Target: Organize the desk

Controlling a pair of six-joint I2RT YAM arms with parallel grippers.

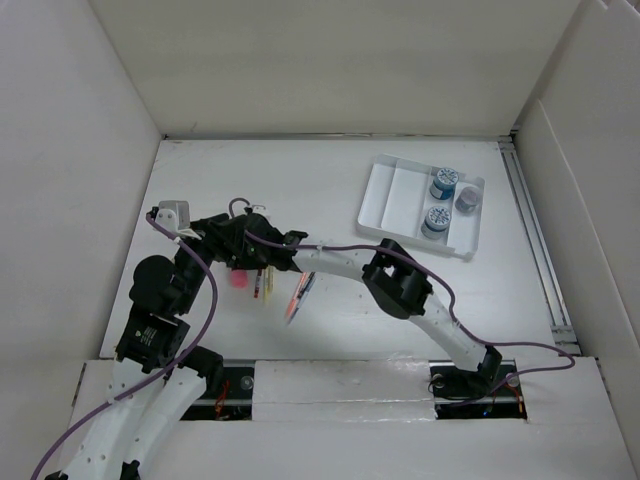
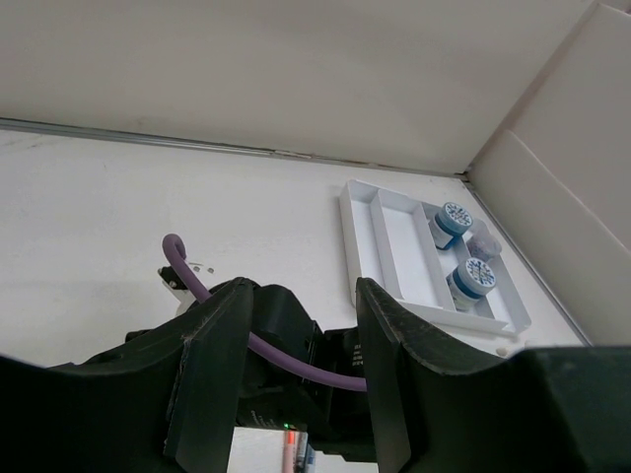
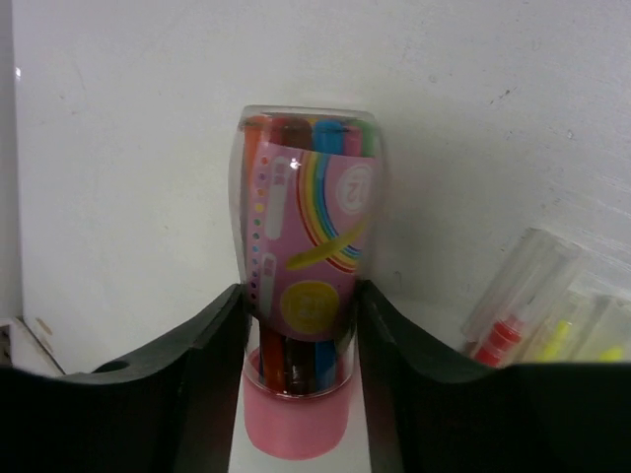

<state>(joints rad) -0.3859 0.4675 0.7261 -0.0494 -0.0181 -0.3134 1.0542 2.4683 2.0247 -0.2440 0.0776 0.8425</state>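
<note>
Two fingers of the right end effector [image 3: 301, 305] clamp the pen tube [image 3: 308, 236], its long axis pointing straight ahead, with the table [image 1: 290, 180] beneath. The left end effector [image 2: 296, 345] hovers just above, spread and empty.

White walls box the desk [image 1: 300, 180] on 3 sides. Far wall [image 1: 340, 60] is plain and matte, w/ a thin metal strip [image 2: 197, 141] along its foot. Left wall [image 1: 70, 180] is plain, same white. Right wall [image 1: 590, 220] is made of 2 panels, w/ a seam near the far-right corner; a metal rail [image 1: 535, 240] runs along its foot. At the near edge sits a white ledge [image 1: 340, 385], glossy & a bit wrinkled. Light is soft & even, w/ faint shade in the far corners.
</note>
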